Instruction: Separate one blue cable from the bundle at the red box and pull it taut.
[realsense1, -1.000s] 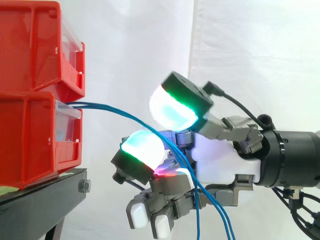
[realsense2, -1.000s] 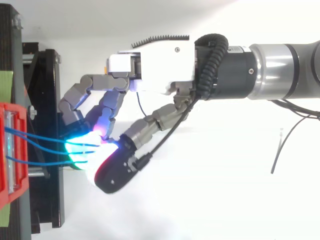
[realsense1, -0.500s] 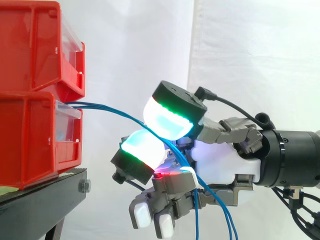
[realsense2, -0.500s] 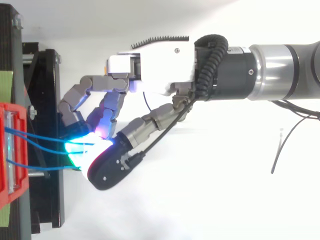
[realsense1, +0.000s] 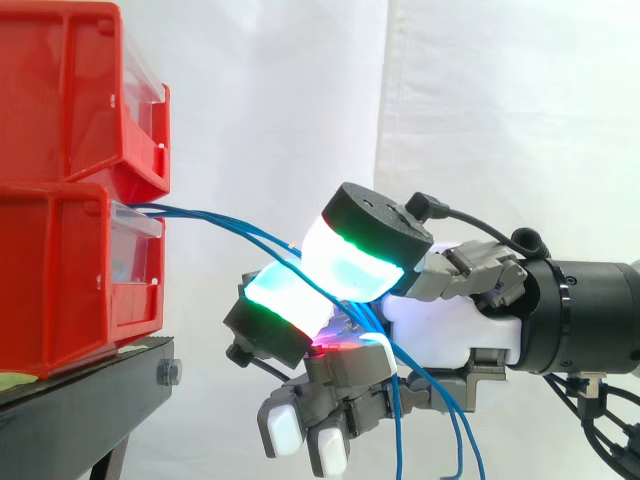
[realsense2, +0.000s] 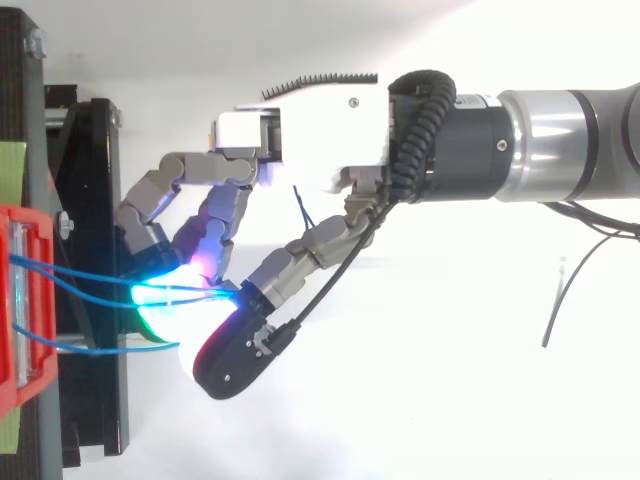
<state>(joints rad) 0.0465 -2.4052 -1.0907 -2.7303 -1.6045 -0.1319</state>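
Observation:
Several thin blue cables (realsense1: 225, 224) leave the front of the lower red bin (realsense1: 60, 290) and arc right and down into my hand (realsense1: 450, 325). The thumb's green-glowing pad (realsense1: 355, 270) presses toward a curled finger's cyan pad (realsense1: 285, 295), with cables running between them and hanging below the palm. From above, my hand (realsense2: 320, 130) curls its fingers toward the red bin (realsense2: 15, 385). Two cables (realsense2: 90, 288) reach the glowing pads, while one blue cable (realsense2: 100, 349) runs apart, lower in that view, toward the thumb's underside.
A second red bin (realsense1: 70, 90) is stacked on the lower one, and both rest on a black stand (realsense1: 90, 400). The stand's black frame (realsense2: 95, 200) lies off to the side of my hand. A white curtain hangs behind.
The thumb has swung down and closed onto the cables against the finger pad. Seen from above, one blue cable has spread away from the other two.

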